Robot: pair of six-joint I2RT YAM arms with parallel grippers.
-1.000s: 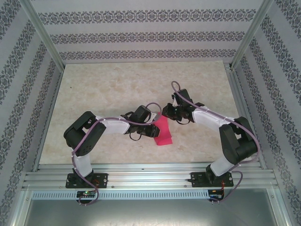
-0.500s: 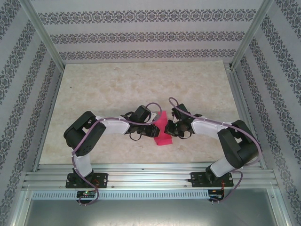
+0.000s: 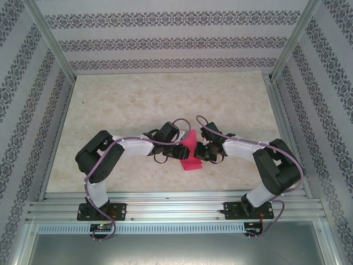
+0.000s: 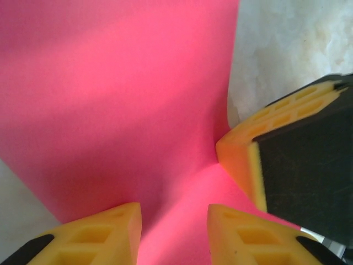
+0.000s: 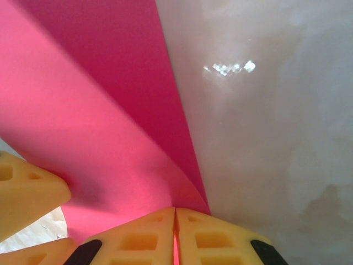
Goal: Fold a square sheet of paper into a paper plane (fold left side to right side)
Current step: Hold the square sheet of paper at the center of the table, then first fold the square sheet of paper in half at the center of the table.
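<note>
Where the left arm reaches in from the left, the left gripper (image 3: 180, 151) sits against the left side of the square sheet of paper (image 3: 191, 164). The sheet lies slightly near of the middle of the table (image 3: 138, 105), between the two grippers.

Left wrist view: the left gripper (image 4: 174, 234) has its yellow pads (image 4: 105, 232) parted by a clear gap. The pink sheet (image 4: 110, 99) runs under and between them, and a raised crease leads into the gap. The pads are not pressed onto the sheet. Its right edge runs almost straight down, with bare table beyond it. One pad (image 4: 240, 160) of the right gripper sits at that edge.

The right gripper (image 3: 200, 153) meets the sheet's right side. Right wrist view: the right gripper (image 5: 175, 223) has its pads (image 5: 138, 240) pressed together, pinching a curled-up flap of the sheet (image 5: 99, 110) at their seam. The flap's free edge slants down from the top to the fingertips. To its right lies bare, glossy table.

Room: open table extends left, far and right of the sheet as far as the patterned walls (image 3: 165, 41). The metal rail (image 3: 176, 201) lies close to the sheet's near edge.
</note>
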